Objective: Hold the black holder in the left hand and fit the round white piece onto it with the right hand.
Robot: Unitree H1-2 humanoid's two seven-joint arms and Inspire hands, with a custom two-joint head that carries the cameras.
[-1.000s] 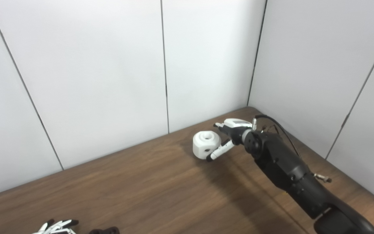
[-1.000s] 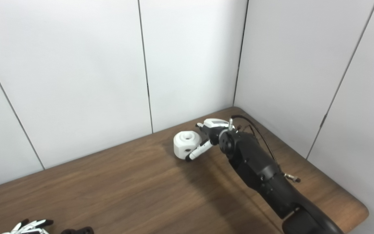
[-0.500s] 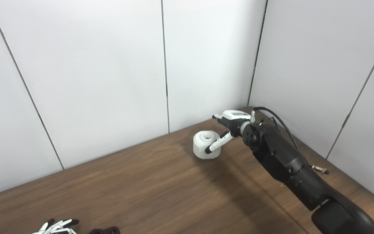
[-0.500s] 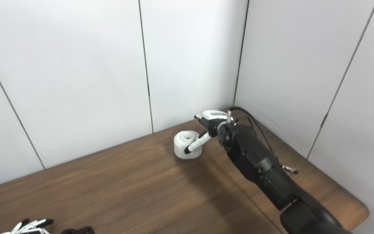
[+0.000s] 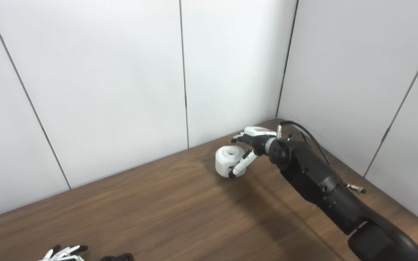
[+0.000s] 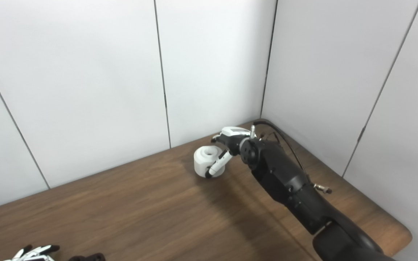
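The round white piece [image 5: 225, 160], a short cylinder with a hole in its top, stands on the wooden table [image 5: 151, 214] near the far right corner. My right hand [image 5: 251, 141] is around it: the thumb presses its near side, the fingers reach over its far side. The piece still rests on the table. My left hand [image 5: 64, 252] shows only spread fingertips at the bottom left edge. The black holder [image 5: 118, 257] lies just right of it, mostly cut off by the picture's edge, apart from the fingers.
White wall panels close the table at the back and right, just behind the white piece. The table's rounded right corner [image 6: 403, 235] is near my right forearm [image 5: 321, 188]. A cable [image 5: 308, 136] loops off the right wrist.
My right hand rose a little, shifted left and curled its thumb and fingers around the white piece. The piece and the left hand have stayed where they were.
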